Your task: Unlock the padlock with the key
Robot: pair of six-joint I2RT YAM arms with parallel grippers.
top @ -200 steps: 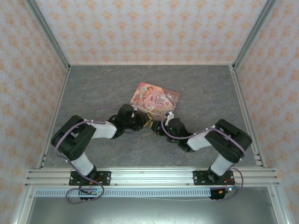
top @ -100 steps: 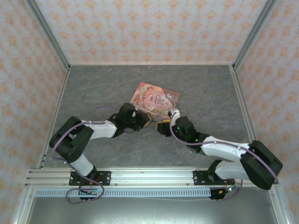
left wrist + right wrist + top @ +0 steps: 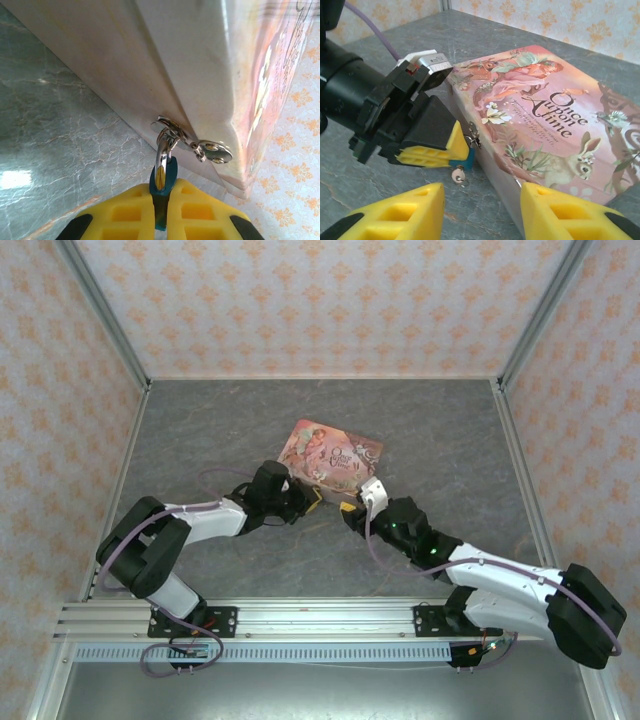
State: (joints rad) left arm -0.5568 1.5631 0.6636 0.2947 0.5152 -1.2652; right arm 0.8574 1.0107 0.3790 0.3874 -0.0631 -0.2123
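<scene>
The tiny teal padlock (image 3: 164,181) hangs by its metal shackle (image 3: 162,159) from the hasp (image 3: 176,134) on the front of the pink tin (image 3: 200,75). My left gripper (image 3: 161,200) is shut on the padlock body, one yellow finger on each side. In the right wrist view the padlock (image 3: 466,160) peeks out under the left gripper's fingers (image 3: 432,150), and a small silver key (image 3: 456,175) with a ring sticks out of its underside. My right gripper (image 3: 482,200) stands open just short of the key, touching nothing. From above, both grippers (image 3: 312,502) (image 3: 350,512) meet at the tin's near edge.
The pink illustrated tin (image 3: 330,458) lies flat mid-table on the grey marbled surface (image 3: 200,440), its front wall right behind the padlock. Papered walls close in the back and sides. A purple cable (image 3: 375,31) runs along the left arm.
The right arm has swung its elbow out to the right and stretched low, and its jaws have opened wider. The left gripper has closed tighter on the padlock.
</scene>
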